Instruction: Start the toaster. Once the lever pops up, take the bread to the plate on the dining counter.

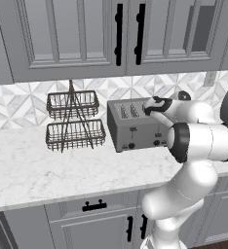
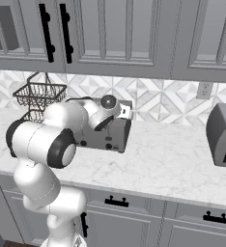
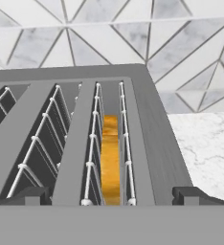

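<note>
A: Any brand or writing on the toaster [image 1: 135,127]?

B: None that I can read. Its front shows two small black levers and black knobs, nothing lettered.

A: Where does it stand?

B: On the marble bench [image 1: 47,168], against the patterned tile wall, just beside the two-tier wire basket rack [image 1: 74,121]. A socket [image 2: 204,90] sits on the wall further along, and a second grey appliance [image 2: 223,135] stands well apart on the bench.

A: And the bread?

B: The bread [image 3: 110,160] sits upright in the rightmost slot, its golden-brown crust edge showing between the white wire guides.

A: How does the gripper stand to it?

B: The gripper [image 3: 112,195] hangs over the toaster's top at its right end, released, jaws spread wide. The fingertips [image 3: 193,195] stand either side of that slot, the bread between them and below, untouched.
</note>
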### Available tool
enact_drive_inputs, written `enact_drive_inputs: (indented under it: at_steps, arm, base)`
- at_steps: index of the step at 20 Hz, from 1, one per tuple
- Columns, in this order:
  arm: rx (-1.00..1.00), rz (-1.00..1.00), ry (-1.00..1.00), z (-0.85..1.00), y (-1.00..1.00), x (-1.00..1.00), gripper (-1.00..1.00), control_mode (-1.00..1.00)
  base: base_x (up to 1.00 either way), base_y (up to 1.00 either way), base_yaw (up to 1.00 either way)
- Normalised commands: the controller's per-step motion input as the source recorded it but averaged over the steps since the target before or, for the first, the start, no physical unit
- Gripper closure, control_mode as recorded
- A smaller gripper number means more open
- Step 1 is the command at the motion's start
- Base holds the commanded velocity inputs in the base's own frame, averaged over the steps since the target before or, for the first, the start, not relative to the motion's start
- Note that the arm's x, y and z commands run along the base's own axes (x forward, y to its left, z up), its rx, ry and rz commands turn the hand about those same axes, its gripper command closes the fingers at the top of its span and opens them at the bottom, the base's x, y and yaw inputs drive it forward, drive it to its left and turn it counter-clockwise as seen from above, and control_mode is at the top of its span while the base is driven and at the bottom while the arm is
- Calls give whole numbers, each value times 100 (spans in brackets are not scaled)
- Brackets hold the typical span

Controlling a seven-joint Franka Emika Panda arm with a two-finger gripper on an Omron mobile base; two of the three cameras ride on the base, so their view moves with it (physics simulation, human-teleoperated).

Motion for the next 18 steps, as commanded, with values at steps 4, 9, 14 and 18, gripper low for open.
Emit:
enact_drive_inputs:
  at_steps: [4,9,14,18]
  arm:
    - [0,0,0,0,0,0,-100,-100]
    - [0,0,0,0,0,0,-100,-100]
    - [0,0,0,0,0,0,-100,-100]
    - [0,0,0,0,0,0,-100,-100]
  base:
    - [0,0,0]
    - [0,0,0]
    - [0,0,0]
    - [0,0,0]
